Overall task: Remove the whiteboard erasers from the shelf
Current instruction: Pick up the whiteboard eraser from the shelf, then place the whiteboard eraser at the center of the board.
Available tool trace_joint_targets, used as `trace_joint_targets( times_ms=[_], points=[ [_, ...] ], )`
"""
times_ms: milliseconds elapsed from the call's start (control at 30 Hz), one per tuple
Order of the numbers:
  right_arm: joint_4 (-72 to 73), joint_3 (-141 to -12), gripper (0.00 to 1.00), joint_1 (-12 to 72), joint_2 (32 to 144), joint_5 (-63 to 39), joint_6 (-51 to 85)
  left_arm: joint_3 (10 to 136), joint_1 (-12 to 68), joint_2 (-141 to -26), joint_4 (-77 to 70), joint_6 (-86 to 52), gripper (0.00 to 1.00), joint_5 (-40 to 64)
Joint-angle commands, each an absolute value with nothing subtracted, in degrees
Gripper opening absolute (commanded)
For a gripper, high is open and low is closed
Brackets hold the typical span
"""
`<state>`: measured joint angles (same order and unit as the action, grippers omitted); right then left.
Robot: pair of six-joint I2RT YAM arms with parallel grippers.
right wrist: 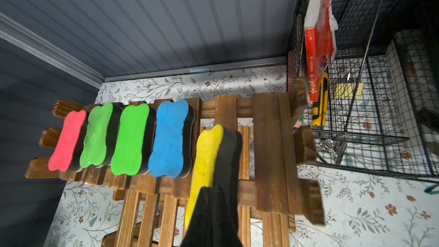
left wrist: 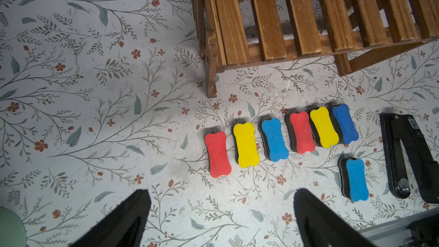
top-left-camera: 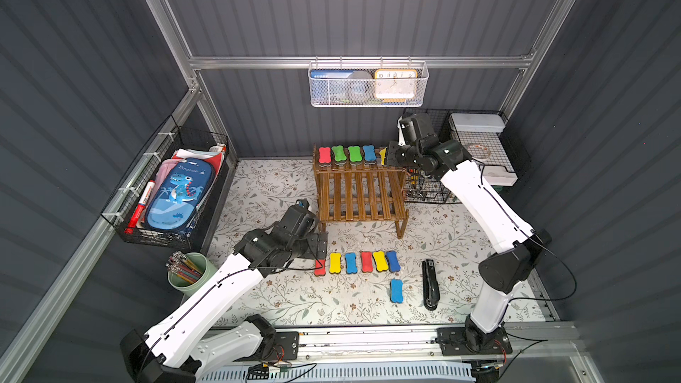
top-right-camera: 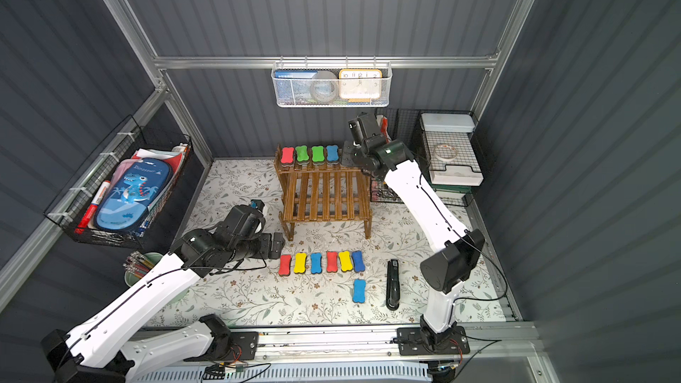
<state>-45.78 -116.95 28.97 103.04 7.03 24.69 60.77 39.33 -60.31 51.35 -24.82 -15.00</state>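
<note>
shelf (top-left-camera: 363, 218): brown
erasers on shelf (top-left-camera: 338, 154): red, two green, blue
eraser at shelf end (right wrist: 206, 160): yellow
erasers before shelf (top-left-camera: 366, 261): three blue, two red, two yellow
tabletop (top-left-camera: 276, 186): white, floral print

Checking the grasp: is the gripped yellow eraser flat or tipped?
Tipped: the yellow eraser is on edge in the right gripper, dark felt showing.
</note>
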Motion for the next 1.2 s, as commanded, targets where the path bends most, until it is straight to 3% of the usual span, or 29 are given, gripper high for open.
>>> trace_joint_targets(
  times_ms=[0,400,767,967,1167],
  points=[
    [-40.3,-115.3,0.0,28.8,99.7,5.5,25.8,61.5,39.0,-59.9,52.5,-25.0,0.99,-15.5],
    [-24.4,-84.5,0.0,32.0,77.1,2.5,37.4,61.4,39.0,-58.7,52.7,-25.1,0.99,-16.2],
    [-22.5,-48.6,0.0,48.2,51.6,7.0,56.6,63.1,39.0,-57.1,53.5,-24.4,0.99,-16.9],
    [-16.9,-32.3,0.0,57.0,46.8,8.8,70.0,64.2,39.0,-57.7,54.4,-23.6,0.99,-17.1],
    [-14.3,-29.6,0.0,59.0,49.2,9.2,74.2,64.1,39.0,-57.1,54.9,-23.7,0.99,-17.0]
  ],
)
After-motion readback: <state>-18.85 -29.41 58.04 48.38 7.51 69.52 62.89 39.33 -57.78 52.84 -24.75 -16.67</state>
